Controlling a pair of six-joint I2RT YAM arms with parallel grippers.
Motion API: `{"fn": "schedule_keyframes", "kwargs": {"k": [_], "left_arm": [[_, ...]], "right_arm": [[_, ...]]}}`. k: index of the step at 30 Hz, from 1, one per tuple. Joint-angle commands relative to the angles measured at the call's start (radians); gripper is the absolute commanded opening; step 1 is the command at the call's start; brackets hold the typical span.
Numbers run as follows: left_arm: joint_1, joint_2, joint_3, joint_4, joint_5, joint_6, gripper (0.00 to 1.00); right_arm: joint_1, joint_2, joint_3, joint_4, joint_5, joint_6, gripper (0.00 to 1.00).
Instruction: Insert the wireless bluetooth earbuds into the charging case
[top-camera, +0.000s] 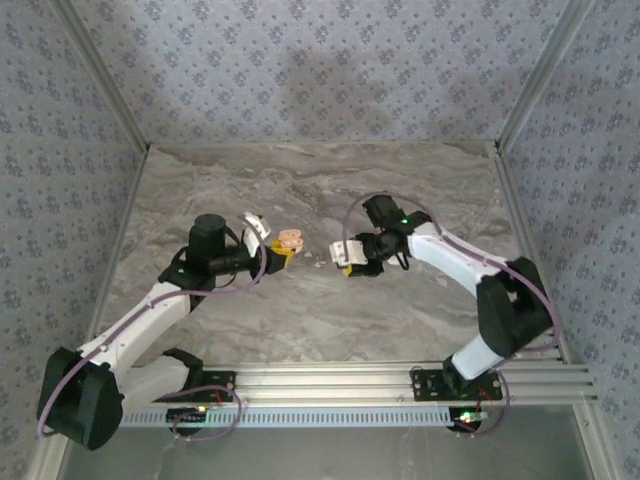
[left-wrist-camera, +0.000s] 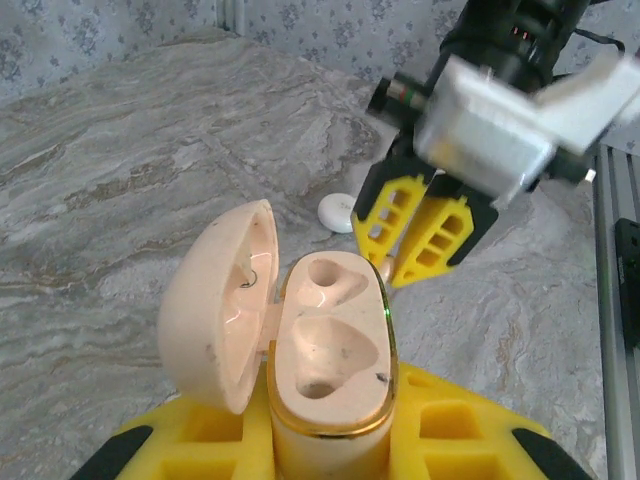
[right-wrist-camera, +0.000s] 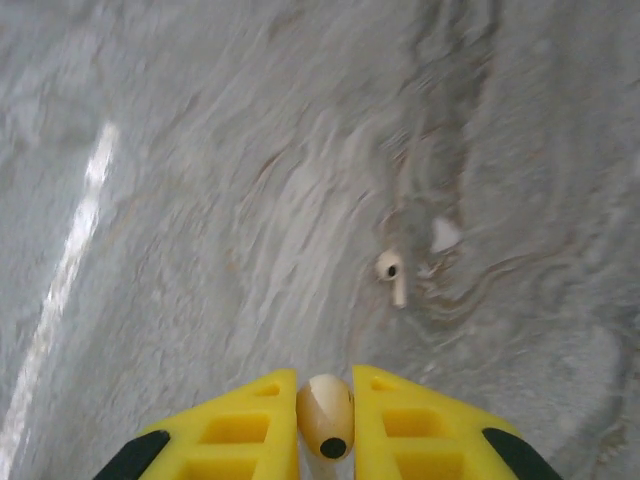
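Holding empty open charging case (left-wrist-camera: 330, 350) in left gripper (top-camera: 283, 254); right gripper (right-wrist-camera: 325, 378) is pinching one earbud (right-wrist-camera: 325, 410), other earbud (right-wrist-camera: 392, 272) lying on bench (right-wrist-camera: 200, 200).

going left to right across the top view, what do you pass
left arm → case → right gripper, pinching an earbud → right arm
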Motion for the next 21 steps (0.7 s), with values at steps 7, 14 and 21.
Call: {"fn": "schedule_keyframes", "kwargs": {"k": [7, 14, 21], "left_arm": [[-0.083, 0.096, 0.039, 0.248, -0.079, -0.033, 0.16], [-0.122, 0.167, 0.05, 0.378, -0.121, -0.065, 0.16], [-0.172, 0.23, 0.062, 0.508, -0.167, -0.094, 0.16]], "right_arm": [[-0.14, -0.21, -0.195, 0.553, -0.295, 0.636, 0.18], [-0.175, -0.289, -0.272, 0.872, -0.28, 0.994, 0.18], [-0.163, -0.299, -0.348, 1.202, -0.16, 1.298, 0.18]]}}
